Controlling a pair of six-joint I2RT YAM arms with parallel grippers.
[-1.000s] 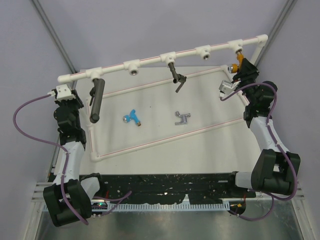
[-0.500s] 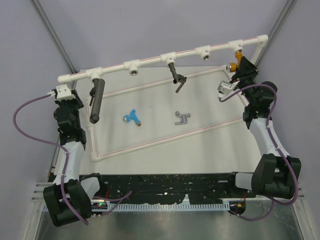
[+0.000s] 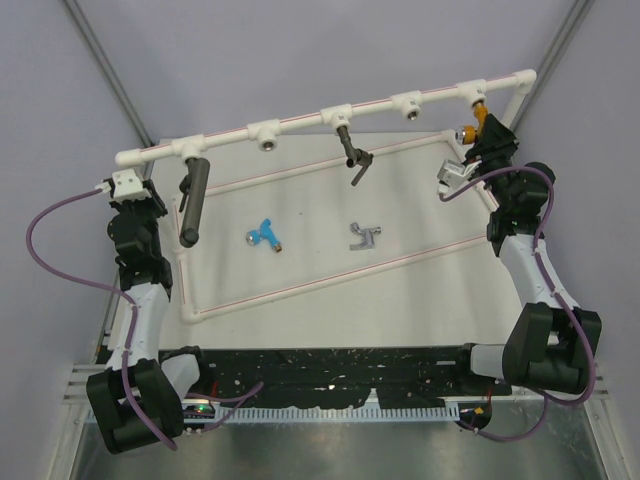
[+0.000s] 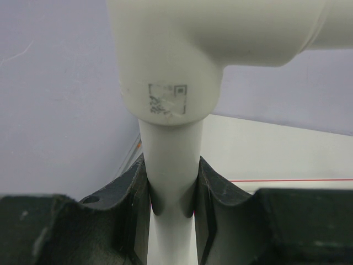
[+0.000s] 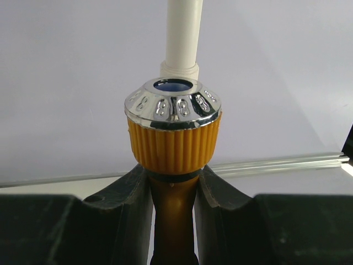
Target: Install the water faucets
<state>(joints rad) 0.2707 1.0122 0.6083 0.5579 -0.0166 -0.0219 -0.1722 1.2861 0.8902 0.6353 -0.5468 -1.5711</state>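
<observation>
The orange-gold faucet (image 5: 174,146) is sitting at the far right, its body reaching toward the white pipe's rightmost socket (image 3: 472,92) just beyond; the right gripper (image 5: 174,187) is clenching its neck under the knob; the blue faucet (image 3: 265,234) and silver-grey faucet (image 3: 366,236) are lying mid-table; the left gripper (image 4: 172,193) is clamping the pipe's far-left leg (image 4: 171,149).

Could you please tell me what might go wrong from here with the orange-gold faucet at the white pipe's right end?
1. The right tool clamps the orange-gold ribbed-knob faucet only by its narrow neck, so it may slip or thread crookedly.
2. The left tool steadies the white plastic pipe frame at its far left leg alone, so it could twist.
</observation>
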